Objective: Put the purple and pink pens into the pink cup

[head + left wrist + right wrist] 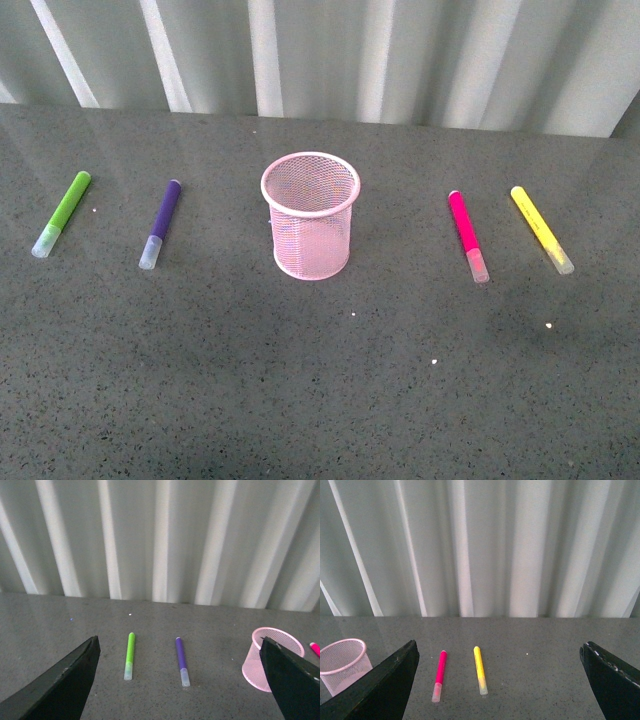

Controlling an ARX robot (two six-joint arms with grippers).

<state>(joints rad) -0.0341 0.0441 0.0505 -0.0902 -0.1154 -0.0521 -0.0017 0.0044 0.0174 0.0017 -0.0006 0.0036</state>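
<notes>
Cup (310, 215) stands upright at the middle of the table (320, 400). Purple pen (161, 223) lies flat to its left and pink pen (467, 236) flat to its right, each well apart from it, with their clear caps toward the robot. Green marker (62, 213) lies further left, yellow marker (541, 229) further right. Left gripper (178, 645) and right gripper (499, 643) hang above the table, jaws spread wide and gripping nothing.

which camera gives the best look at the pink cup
The front view. There the pink cup stands upright, whole and unobstructed in the middle, with its mesh, rim and empty inside all clear. The left wrist view shows it near the edge, partly covered. The right wrist view shows it at the edge, partly cut off.
</notes>
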